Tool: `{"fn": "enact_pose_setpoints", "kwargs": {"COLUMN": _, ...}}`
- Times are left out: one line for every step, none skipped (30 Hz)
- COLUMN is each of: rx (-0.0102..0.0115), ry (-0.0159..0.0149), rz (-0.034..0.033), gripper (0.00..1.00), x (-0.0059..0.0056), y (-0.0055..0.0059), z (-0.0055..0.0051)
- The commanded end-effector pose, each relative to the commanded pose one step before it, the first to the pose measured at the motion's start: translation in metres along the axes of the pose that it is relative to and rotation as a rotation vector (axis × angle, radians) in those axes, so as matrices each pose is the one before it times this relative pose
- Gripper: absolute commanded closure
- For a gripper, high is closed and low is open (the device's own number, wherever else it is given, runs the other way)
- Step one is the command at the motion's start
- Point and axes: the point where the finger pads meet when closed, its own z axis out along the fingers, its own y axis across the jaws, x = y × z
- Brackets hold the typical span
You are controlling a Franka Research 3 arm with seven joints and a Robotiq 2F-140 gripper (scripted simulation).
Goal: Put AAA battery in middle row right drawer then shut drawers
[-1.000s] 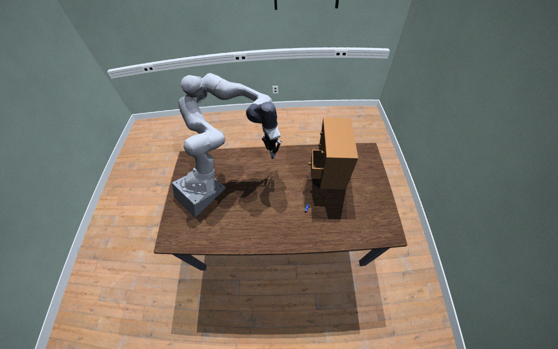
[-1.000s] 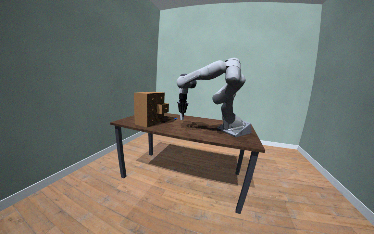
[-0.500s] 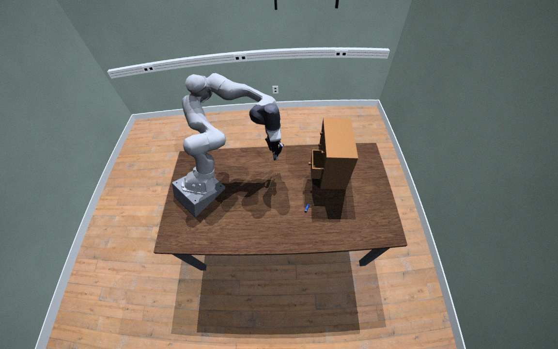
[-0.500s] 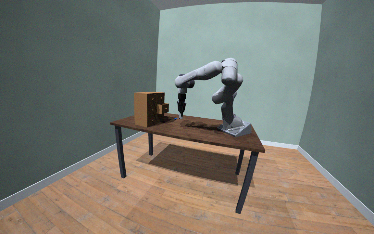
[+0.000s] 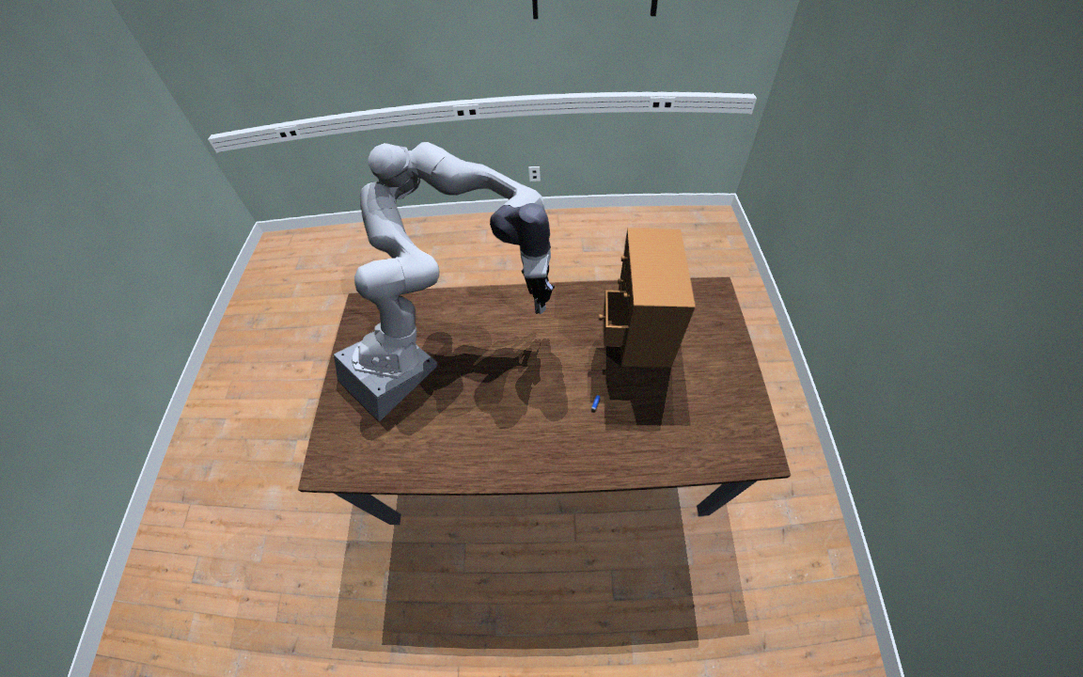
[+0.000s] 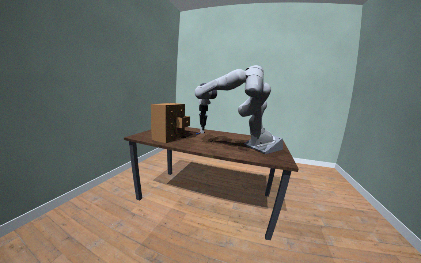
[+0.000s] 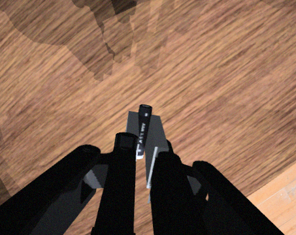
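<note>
The wooden chest stands on the right part of the table with its drawers facing the arm. The right drawer of its middle row is pulled part way out, as the exterior view also shows. My gripper hangs above the table, left of the open drawer and well apart from it. In the wrist view the gripper is shut on a thin dark AAA battery with a pale end, which sticks out past the fingertips. The gripper also shows in the exterior view.
A small blue cylinder lies on the table in front of the chest's near corner, just left of its shadow. The robot base sits on the table's left part. The table's far edge runs close behind the gripper.
</note>
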Motion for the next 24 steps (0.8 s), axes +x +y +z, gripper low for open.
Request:
{"fn": "enact_pose_setpoints", "kwargs": {"rx": -0.00713, "ry": 0.00074, "rz": 0.10512, "gripper": 0.87, "x": -0.00234, "y": -0.00226, "z": 0.00078}}
{"fn": "enact_pose_setpoints", "kwargs": {"rx": -0.00002, "ry": -0.00005, "rz": 0.01324, "gripper": 0.87, "x": -0.00032, "y": -0.00151, "z": -0.00001}}
{"fn": "enact_pose_setpoints", "kwargs": {"rx": 0.00005, "ry": 0.00008, "rz": 0.01315, "gripper": 0.87, "x": -0.00035, "y": -0.00148, "z": 0.00001}}
{"fn": "enact_pose_setpoints", "kwargs": {"rx": 0.00003, "ry": 0.00007, "rz": 0.01304, "gripper": 0.87, "x": -0.00036, "y": -0.00146, "z": 0.00001}}
{"fn": "enact_pose_setpoints", "kwargs": {"rx": 0.00003, "ry": 0.00005, "rz": 0.01297, "gripper": 0.87, "x": -0.00038, "y": -0.00145, "z": 0.0}}
{"fn": "enact_pose_setpoints", "kwargs": {"rx": 0.00002, "ry": 0.00002, "rz": 0.01289, "gripper": 0.87, "x": -0.0004, "y": -0.00144, "z": 0.0}}
{"fn": "enact_pose_setpoints", "kwargs": {"rx": 0.00001, "ry": 0.00001, "rz": 0.01278, "gripper": 0.87, "x": -0.00041, "y": -0.00143, "z": 0.0}}
{"fn": "enact_pose_setpoints", "kwargs": {"rx": 0.0, "ry": -0.00002, "rz": 0.01271, "gripper": 0.87, "x": -0.00043, "y": -0.00141, "z": -0.00001}}
{"fn": "enact_pose_setpoints", "kwargs": {"rx": -0.00001, "ry": -0.00004, "rz": 0.01261, "gripper": 0.87, "x": -0.00044, "y": -0.0014, "z": -0.00001}}
{"fn": "enact_pose_setpoints", "kwargs": {"rx": -0.00002, "ry": -0.00004, "rz": 0.0125, "gripper": 0.87, "x": -0.00045, "y": -0.00138, "z": -0.00001}}
{"fn": "enact_pose_setpoints", "kwargs": {"rx": -0.00003, "ry": -0.00008, "rz": 0.01243, "gripper": 0.87, "x": -0.00047, "y": -0.00137, "z": -0.00002}}
{"fn": "enact_pose_setpoints", "kwargs": {"rx": -0.00004, "ry": -0.00009, "rz": 0.01232, "gripper": 0.87, "x": -0.00048, "y": -0.00136, "z": -0.00002}}
{"fn": "enact_pose_setpoints", "kwargs": {"rx": 0.0, "ry": 0.0, "rz": 0.0, "gripper": 0.87, "x": 0.0, "y": 0.0, "z": 0.0}}
{"fn": "enact_pose_setpoints", "kwargs": {"rx": 0.0, "ry": 0.0, "rz": 0.0, "gripper": 0.87, "x": 0.0, "y": 0.0, "z": 0.0}}
{"fn": "enact_pose_setpoints", "kwargs": {"rx": -0.00005, "ry": -0.00009, "rz": 0.01221, "gripper": 0.87, "x": -0.00049, "y": -0.00134, "z": -0.00002}}
{"fn": "enact_pose_setpoints", "kwargs": {"rx": 0.00005, "ry": 0.00006, "rz": 0.01209, "gripper": 0.87, "x": -0.00051, "y": -0.0013, "z": 0.0}}
{"fn": "enact_pose_setpoints", "kwargs": {"rx": 0.00005, "ry": 0.00007, "rz": 0.01197, "gripper": 0.87, "x": -0.00052, "y": -0.00128, "z": 0.00001}}
{"fn": "enact_pose_setpoints", "kwargs": {"rx": 0.00003, "ry": 0.00007, "rz": 0.01185, "gripper": 0.87, "x": -0.00052, "y": -0.00127, "z": 0.00001}}
{"fn": "enact_pose_setpoints", "kwargs": {"rx": 0.00003, "ry": 0.00002, "rz": 0.01178, "gripper": 0.87, "x": -0.00054, "y": -0.00125, "z": 0.0}}
{"fn": "enact_pose_setpoints", "kwargs": {"rx": 0.00002, "ry": 0.00002, "rz": 0.01166, "gripper": 0.87, "x": -0.00055, "y": -0.00124, "z": 0.0}}
{"fn": "enact_pose_setpoints", "kwargs": {"rx": 0.00001, "ry": 0.00001, "rz": 0.01153, "gripper": 0.87, "x": -0.00055, "y": -0.00122, "z": 0.0}}
{"fn": "enact_pose_setpoints", "kwargs": {"rx": 0.0, "ry": -0.00003, "rz": 0.01145, "gripper": 0.87, "x": -0.00057, "y": -0.0012, "z": -0.00001}}
{"fn": "enact_pose_setpoints", "kwargs": {"rx": -0.00001, "ry": -0.00004, "rz": 0.01134, "gripper": 0.87, "x": -0.00058, "y": -0.00119, "z": -0.00001}}
{"fn": "enact_pose_setpoints", "kwargs": {"rx": -0.00002, "ry": -0.00004, "rz": 0.01121, "gripper": 0.87, "x": -0.00058, "y": -0.00117, "z": -0.00001}}
